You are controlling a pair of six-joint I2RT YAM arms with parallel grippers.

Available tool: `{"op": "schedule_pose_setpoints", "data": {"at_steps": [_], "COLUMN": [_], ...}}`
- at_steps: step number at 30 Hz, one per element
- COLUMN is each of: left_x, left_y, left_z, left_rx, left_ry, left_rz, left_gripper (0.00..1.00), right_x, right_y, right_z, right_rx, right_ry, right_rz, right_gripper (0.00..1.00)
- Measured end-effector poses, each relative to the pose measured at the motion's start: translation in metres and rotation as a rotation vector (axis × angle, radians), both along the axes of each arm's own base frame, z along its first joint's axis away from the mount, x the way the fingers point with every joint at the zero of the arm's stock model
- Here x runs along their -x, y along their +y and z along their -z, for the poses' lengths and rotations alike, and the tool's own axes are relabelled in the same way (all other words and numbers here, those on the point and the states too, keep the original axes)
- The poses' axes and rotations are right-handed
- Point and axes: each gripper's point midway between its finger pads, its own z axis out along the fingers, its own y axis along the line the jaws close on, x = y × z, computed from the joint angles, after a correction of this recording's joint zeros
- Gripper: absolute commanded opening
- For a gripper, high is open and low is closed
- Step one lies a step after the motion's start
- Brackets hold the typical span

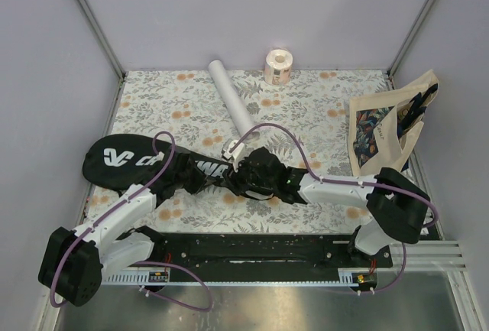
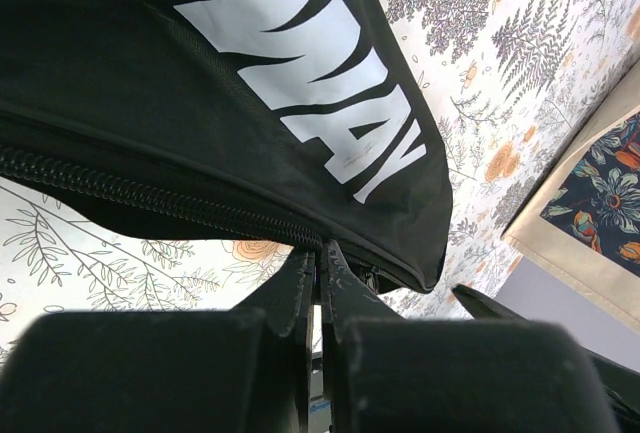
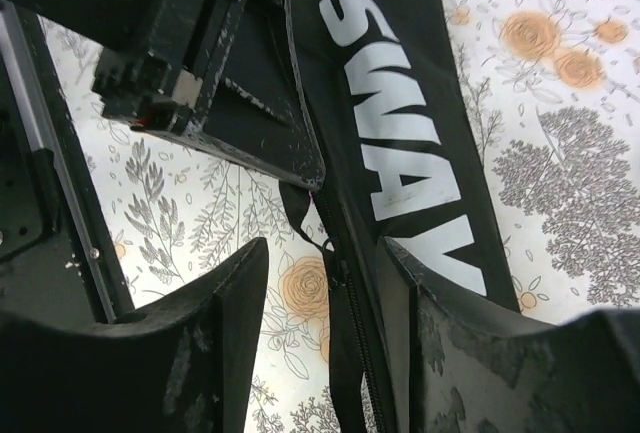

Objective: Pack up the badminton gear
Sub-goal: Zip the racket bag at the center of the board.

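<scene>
The long black racket bag (image 1: 126,159) is laid flat on the floral worktop (image 1: 328,102), stretched from the left side towards the middle, with its white "CROSSWAY" lettering turned up. The left gripper (image 2: 320,253) is seen closed tight, its tips set against the bag's zipped edge near the narrow end. A thin fold of fabric appears to be pinched between them. The right gripper (image 3: 325,248) is held partly open just beside it, and nothing is gripped. The zipper (image 3: 350,333) runs through the gap between its two fingers (image 3: 225,333). The white tube (image 1: 231,102) is laid diagonally across the far middle of the worktop, its near end close to the bag's narrow end. A beige printed tote bag (image 1: 382,128) is found at the right edge, and a small pinkish paper roll (image 1: 278,66) is stood at the far edge, near the tube's far end.
</scene>
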Motion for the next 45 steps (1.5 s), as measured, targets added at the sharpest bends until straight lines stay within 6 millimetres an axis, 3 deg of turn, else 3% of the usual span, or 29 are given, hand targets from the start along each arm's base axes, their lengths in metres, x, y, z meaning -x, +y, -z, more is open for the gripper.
{"op": "schedule_pose_setpoints", "data": {"at_steps": [9,12,14,17,18,31,45], "left_x": [0.002,0.002,0.003,0.004,0.005,0.005,-0.002], "left_y": [0.0,0.0,0.0,0.001,0.002,0.004,0.016], "left_z": [0.001,0.001,0.001,0.002,0.002,-0.003,-0.007], "left_rx": [-0.001,-0.002,-0.004,-0.008,-0.011,-0.041,-0.067], "left_ry": [0.008,0.011,0.013,0.02,0.023,0.017,-0.005], "left_rz": [0.004,0.005,0.005,0.007,0.008,0.029,0.039], "left_gripper": [0.0,0.0,0.0,0.0,0.0,0.0,0.0], "right_x": [0.003,0.001,0.001,-0.001,-0.002,-0.006,-0.017], "right_y": [0.005,0.007,0.007,0.008,0.008,-0.006,-0.061], "right_z": [0.037,0.043,0.046,0.048,0.048,0.037,0.033], "right_rx": [0.13,0.147,0.155,0.164,0.164,0.059,-0.031], "right_ry": [0.058,0.059,0.06,0.055,0.053,0.061,0.098], "right_rz": [-0.05,-0.054,-0.055,-0.052,-0.052,0.084,0.408], "right_gripper": [0.5,0.43,0.33,0.03,0.0,0.0,0.0]}}
